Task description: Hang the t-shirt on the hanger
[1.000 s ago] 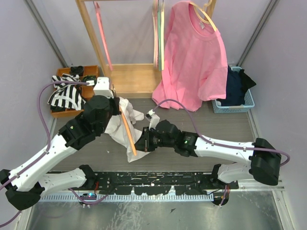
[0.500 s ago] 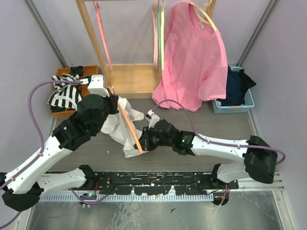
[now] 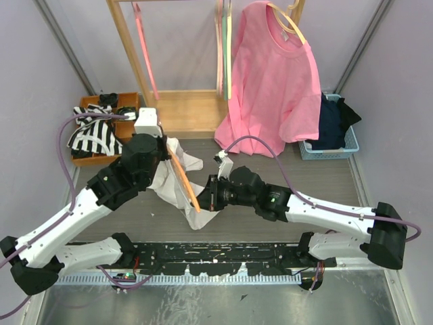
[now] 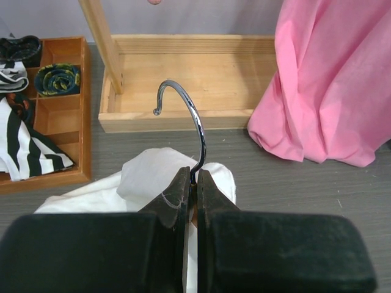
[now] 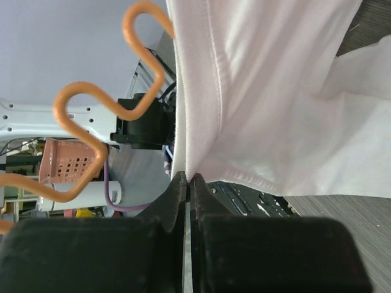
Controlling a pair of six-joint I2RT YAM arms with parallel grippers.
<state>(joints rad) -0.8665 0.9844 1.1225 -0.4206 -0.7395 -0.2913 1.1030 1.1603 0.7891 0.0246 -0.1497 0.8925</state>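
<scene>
**Top view.** L gripper [image 3: 162,144] and R gripper [image 3: 209,196] meet centre-left over the table [image 3: 318,176], in front of the wooden rack base [image 3: 186,112]. The hanger [image 3: 184,179] runs diagonally between them, upper end at L gripper, lower end by R gripper. The t-shirt [image 3: 169,177] hangs bunched around the hanger, its lowest folds near the table. Finger state can't be read from this cam.

Top view also shows the pink t-shirt [image 3: 270,88] hung on the rack, the striped cloth [image 3: 95,135] in an orange tray at left, and a blue basket [image 3: 331,139] at right.

**L wrist view.** L gripper [image 4: 190,183] has its fingers pressed together on the wire shank of the hook [image 4: 186,110]. The hook stands upright and curls toward frame left. The t-shirt [image 4: 153,177] is bunched just beyond the fingertips. The hanger's orange body is hidden here.

**R wrist view.** R gripper [image 5: 186,180] pinches the stitched edge of the t-shirt [image 5: 269,91], and the cloth runs up from the fingertips. A wavy orange section of the hanger [image 5: 91,113] shows uncovered, just beside that edge. The hook is out of frame.
</scene>
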